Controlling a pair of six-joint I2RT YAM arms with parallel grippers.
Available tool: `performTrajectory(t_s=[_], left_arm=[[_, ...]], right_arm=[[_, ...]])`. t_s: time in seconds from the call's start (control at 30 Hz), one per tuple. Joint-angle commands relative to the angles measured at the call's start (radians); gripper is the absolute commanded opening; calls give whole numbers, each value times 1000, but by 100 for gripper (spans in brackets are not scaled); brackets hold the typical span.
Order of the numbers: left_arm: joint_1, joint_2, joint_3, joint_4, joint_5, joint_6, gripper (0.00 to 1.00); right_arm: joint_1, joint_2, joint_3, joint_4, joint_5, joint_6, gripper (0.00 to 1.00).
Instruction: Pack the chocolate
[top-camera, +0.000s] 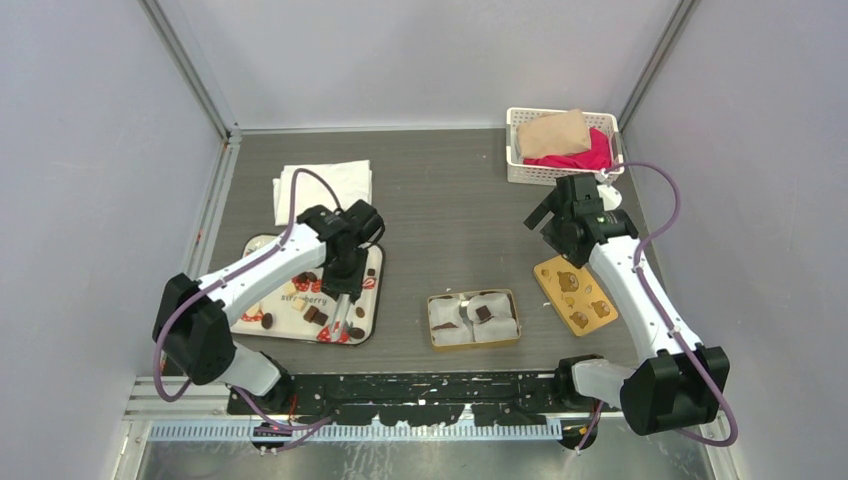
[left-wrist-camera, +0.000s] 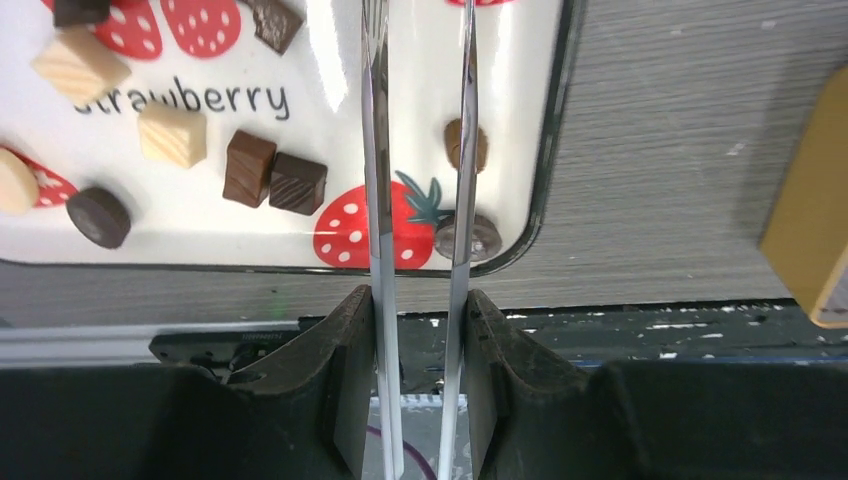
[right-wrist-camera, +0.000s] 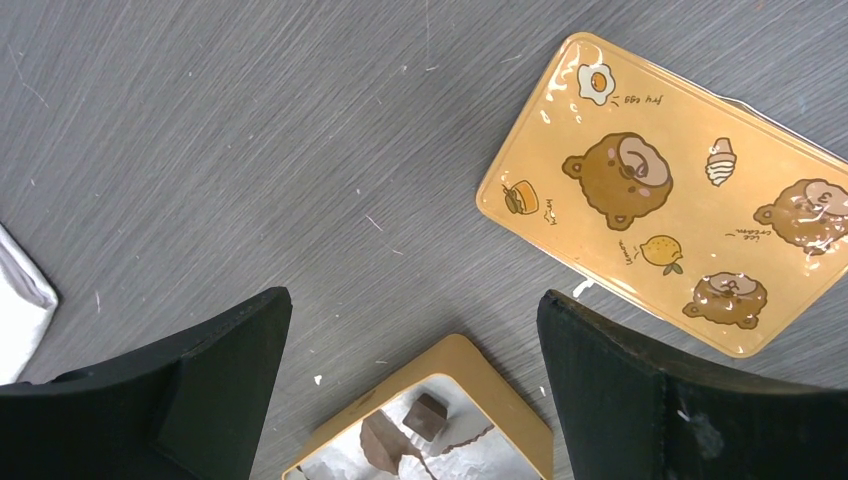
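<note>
1. Top external view: the left gripper (top-camera: 346, 285) hangs over a strawberry-print tray (top-camera: 376, 262) on the left of the table (top-camera: 450, 200). It is clamped on tweezers (top-camera: 341, 320) that point toward the tray's near edge.
2. Most of the chocolate (top-camera: 312, 314) lies loose on that tray, in dark and cream pieces. More sits in a paper-lined gold box (top-camera: 474, 347) at the table's near centre.
3. Left wrist view: the gripper's fingers (left-wrist-camera: 350, 340) press the tweezers' two steel blades from both sides. The blades run nearly parallel with a narrow gap between them. Their tips are out of frame, so it cannot be told whether they hold anything.
4. Two dark squares (left-wrist-camera: 249, 168) touch side by side left of the blades. A brown piece (left-wrist-camera: 480, 145) and a dark round one (left-wrist-camera: 482, 238) show just right of the right blade, near the tray's rim.
5. Right wrist view: the right gripper (right-wrist-camera: 415, 335) hovers with its jaws spread wide and nothing between them. It is above the table beyond the box and a bear-print lid (right-wrist-camera: 680, 200), which lies flat and apart from the box.
6. One dark piece rests on the box's white paper.
7. A white basket (top-camera: 520, 172) at the far right holds pink and tan cloth. A folded white napkin (top-camera: 325, 185) lies beyond the tray.
</note>
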Motion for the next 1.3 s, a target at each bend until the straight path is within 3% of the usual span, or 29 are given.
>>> performTrajectory(t_s=[0.0, 0.17, 0.27, 0.4, 1.27], left_arm=[[-47, -77, 112, 32, 22, 112, 0], [-173, -100, 179, 56, 99, 218, 0], [-274, -129, 154, 124, 211, 288, 0], [-371, -136, 112, 174, 230, 315, 0], [-420, 101, 187, 119, 220, 302, 0]], right_arm=[[2, 0, 18, 39, -3, -8, 99], [1, -9, 16, 19, 29, -33, 99], [-1, -24, 13, 12, 30, -36, 99], [-14, -36, 9, 14, -24, -16, 100], [-16, -90, 7, -21, -45, -34, 99]])
